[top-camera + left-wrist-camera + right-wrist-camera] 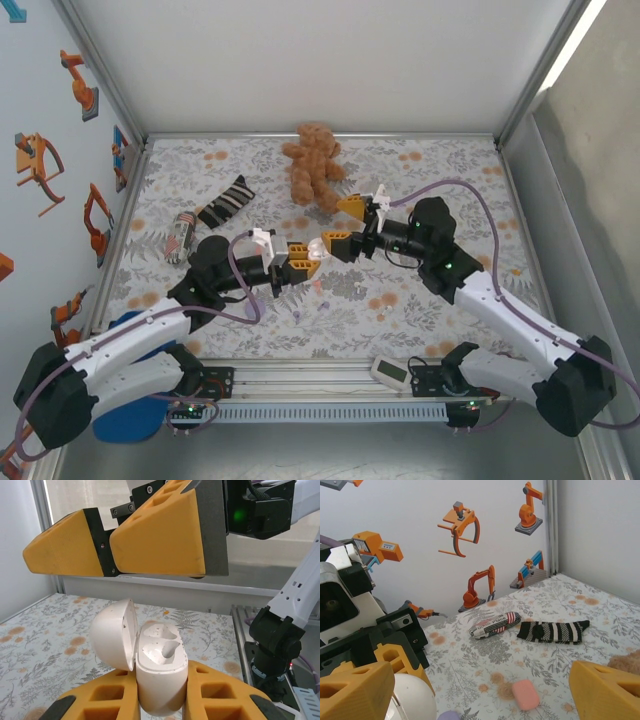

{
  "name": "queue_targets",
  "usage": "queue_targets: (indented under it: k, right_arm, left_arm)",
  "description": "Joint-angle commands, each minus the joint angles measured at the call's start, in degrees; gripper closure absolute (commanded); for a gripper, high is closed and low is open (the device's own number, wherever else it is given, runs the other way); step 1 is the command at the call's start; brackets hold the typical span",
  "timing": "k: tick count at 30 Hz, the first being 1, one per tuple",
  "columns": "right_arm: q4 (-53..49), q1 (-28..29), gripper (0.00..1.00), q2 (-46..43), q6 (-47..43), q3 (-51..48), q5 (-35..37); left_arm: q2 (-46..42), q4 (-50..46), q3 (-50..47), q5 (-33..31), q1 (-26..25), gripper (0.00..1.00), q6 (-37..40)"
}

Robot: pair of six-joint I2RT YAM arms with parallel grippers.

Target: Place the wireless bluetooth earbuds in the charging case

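The charging case (160, 680), white with its lid swung open toward 9 o'clock, is clamped upright between the yellow fingers (107, 697) of the left gripper (162, 702). In the top view the right gripper (344, 223) is seen near it, at its 1 o'clock, with its fingers spread wide and nothing between them. On the floral surface (450, 180) a salmon-pink case (525, 694) is seen, and a lilac case (449, 715) lies at its 8 o'clock, cut by the frame edge. A striped sock (552, 631) lies at 1 o'clock from the pink one. At the sock's 9 o'clock a red-and-white wrapped tube (495, 624) bears blurred script, possibly "Place". A teddy bear (313, 165) lies at the surface's 12 o'clock.
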Motion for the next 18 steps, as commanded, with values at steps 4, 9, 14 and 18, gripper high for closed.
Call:
queue_targets:
  k: [4, 9, 14, 18]
  right_arm:
    - [-12.2, 0.2, 0.10, -5.3, 1.3, 3.6, 8.2]
    - [-22.9, -0.1, 0.11, -6.5, 2.7, 4.8, 13.6]
    - [-30.1, -1.1, 0.12, -7.0, 6.4, 4.1, 16.5]
    - [-37.9, -3.0, 0.17, -6.1, 10.2, 4.7, 16.7]
  left_arm:
    - [-2.7, -0.5, -1.1, -1.6, -0.4, 1.00, -0.3]
    - [-4.5, 3.3, -4.3, -3.5, -0.4, 1.00, -2.3]
    - [-6.4, 2.3, -5.0, -3.4, -0.5, 1.00, -2.9]
    - [-7.5, 1.5, -5.2, -3.5, -0.6, 1.00, -3.7]
